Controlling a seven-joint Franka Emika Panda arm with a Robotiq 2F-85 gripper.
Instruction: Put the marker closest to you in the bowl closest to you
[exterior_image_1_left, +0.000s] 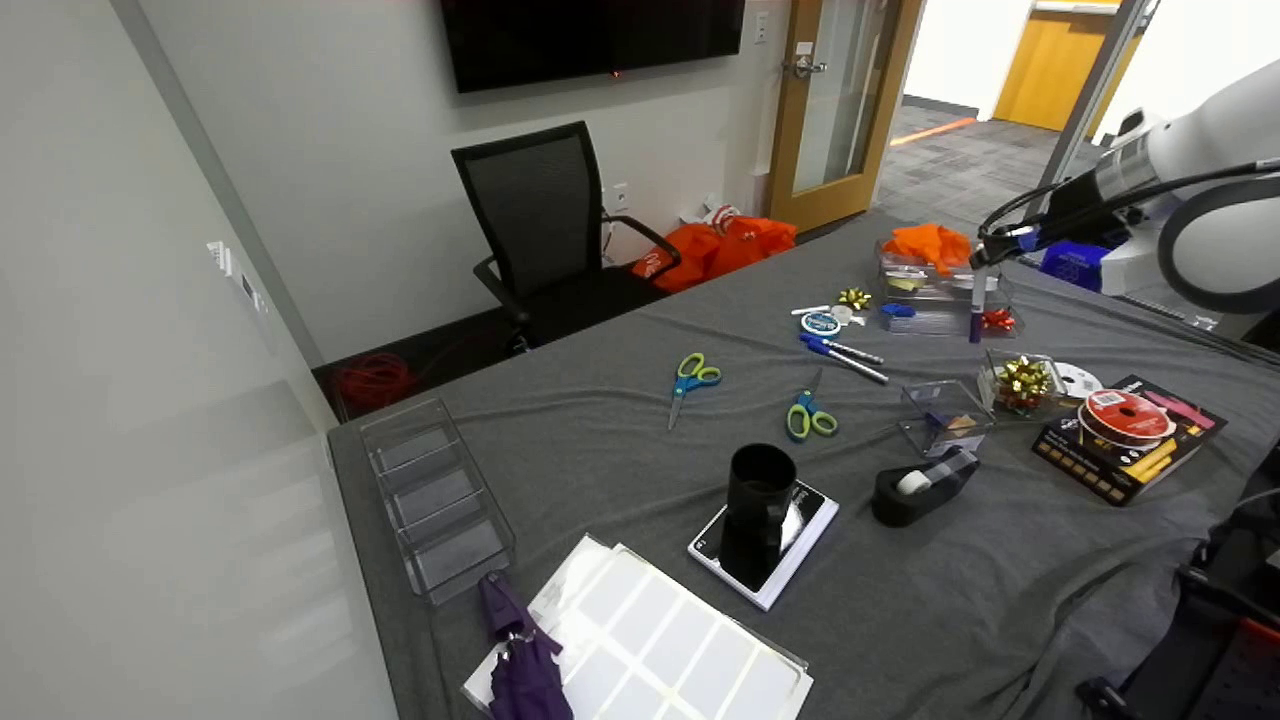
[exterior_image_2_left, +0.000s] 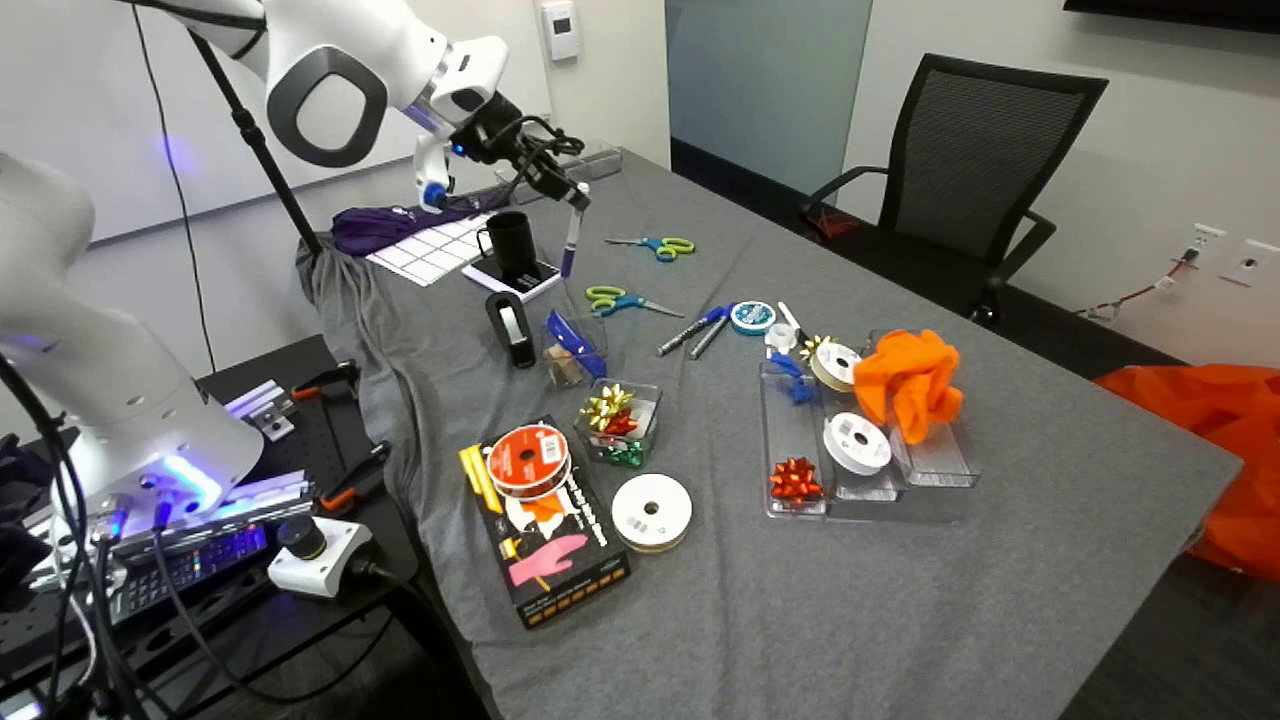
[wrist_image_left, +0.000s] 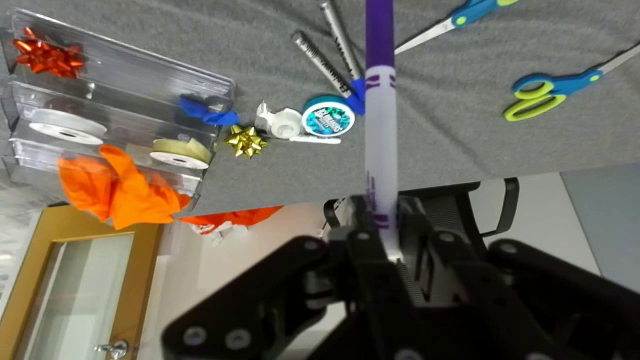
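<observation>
My gripper (wrist_image_left: 385, 212) is shut on a white marker with a purple end (wrist_image_left: 381, 125). The marker hangs below the fingertips, purple end down. In both exterior views the gripper (exterior_image_1_left: 983, 257) (exterior_image_2_left: 580, 197) holds the marker (exterior_image_1_left: 979, 292) (exterior_image_2_left: 571, 243) above the table. Two silver markers with blue caps (exterior_image_1_left: 850, 362) (exterior_image_2_left: 690, 337) (wrist_image_left: 325, 65) lie on the cloth. No round bowl shows. Two small clear open containers stand on the table: one with blue and tan items (exterior_image_1_left: 903, 428) (exterior_image_2_left: 603, 362), one with shiny bows (exterior_image_1_left: 988, 395) (exterior_image_2_left: 650, 425).
A black tape dispenser (exterior_image_2_left: 511, 330) stands beside the small containers. A black mug (exterior_image_2_left: 512, 243) stands on a notebook (exterior_image_2_left: 535, 284). Two pairs of scissors (exterior_image_2_left: 665, 247) (exterior_image_2_left: 615, 300), a glove box (exterior_image_2_left: 570, 560) and a divided clear tray (exterior_image_2_left: 795, 430) lie around.
</observation>
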